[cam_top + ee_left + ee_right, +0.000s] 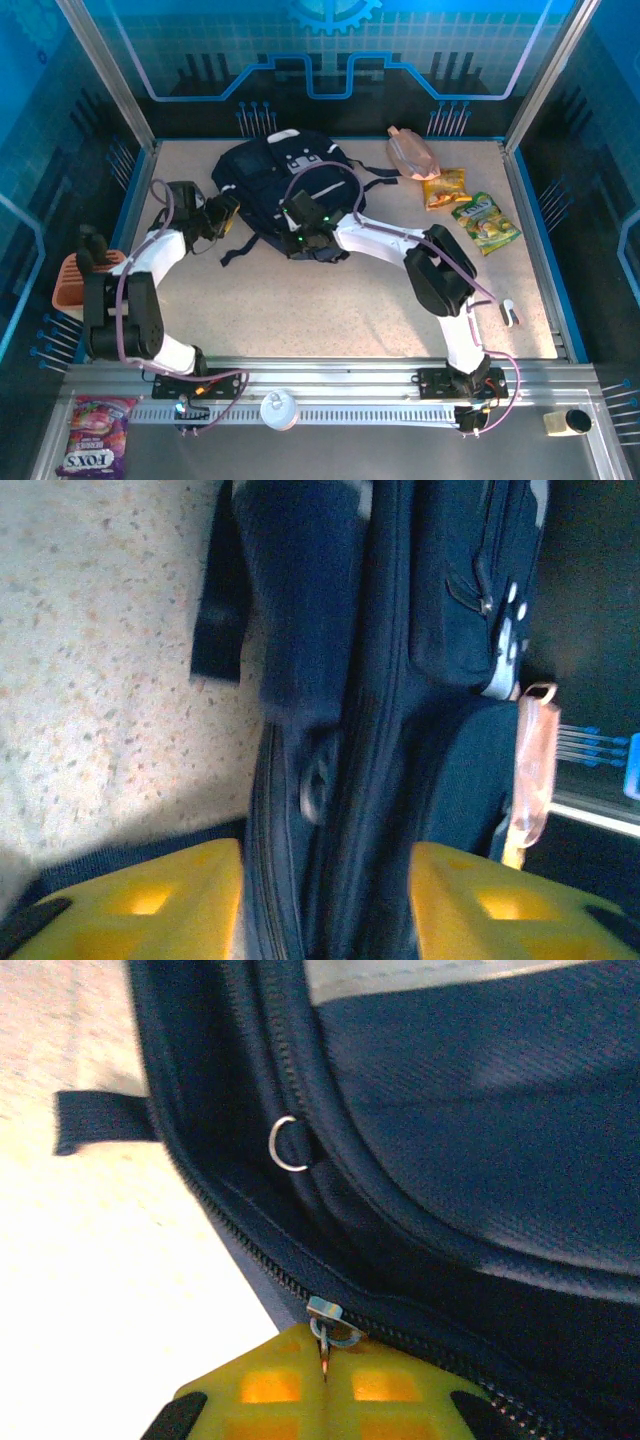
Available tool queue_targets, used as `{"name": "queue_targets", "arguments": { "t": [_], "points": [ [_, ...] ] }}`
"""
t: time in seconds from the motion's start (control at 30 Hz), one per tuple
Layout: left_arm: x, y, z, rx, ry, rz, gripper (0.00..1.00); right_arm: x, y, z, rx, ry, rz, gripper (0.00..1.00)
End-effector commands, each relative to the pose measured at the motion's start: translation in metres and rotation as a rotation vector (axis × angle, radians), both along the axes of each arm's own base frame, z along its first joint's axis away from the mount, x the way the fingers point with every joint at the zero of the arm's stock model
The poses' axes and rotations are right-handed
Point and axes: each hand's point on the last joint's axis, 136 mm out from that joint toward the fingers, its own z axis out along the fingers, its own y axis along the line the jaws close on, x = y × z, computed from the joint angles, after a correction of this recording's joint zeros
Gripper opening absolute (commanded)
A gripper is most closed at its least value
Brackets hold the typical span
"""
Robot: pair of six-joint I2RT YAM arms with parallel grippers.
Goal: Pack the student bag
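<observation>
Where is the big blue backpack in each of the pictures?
Top external: the student bag lies at the back middle of the table.
Left wrist: the bag runs top to bottom through the middle and right.
Right wrist: the bag covers the top and right, its zip pull near the bottom edge.
Shared landmark: the speckled table beside the bag.

On the speckled table (330, 310) we see a backpack (255, 175), a pink pouch (410, 152), a yellow packet (445, 188), a green packet (486, 222) and a small white item (510, 312).
</observation>
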Motion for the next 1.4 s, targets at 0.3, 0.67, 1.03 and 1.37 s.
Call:
{"name": "queue_targets", "arguments": {
  "t": [0.3, 0.67, 1.03, 1.37],
  "points": [
    [-0.035, -0.046, -0.017, -0.108, 0.056, -0.084, 0.63, -0.009, 0.053, 0.017, 0.125, 0.034, 0.118, 0.0],
    [-0.017, -0.064, -0.037, -0.157, 0.083, -0.081, 0.58, -0.017, 0.052, 0.019, 0.13, 0.052, 0.133, 0.0],
    [-0.012, -0.055, -0.05, -0.134, 0.11, 0.0, 0.16, -0.02, 0.01, 0.008, -0.029, 0.054, 0.031, 0.0],
    [-0.01, -0.052, -0.05, -0.108, 0.104, -0.002, 0.0, -0.017, -0.09, -0.008, -0.2, 0.052, -0.204, 0.0]
  ]
}}
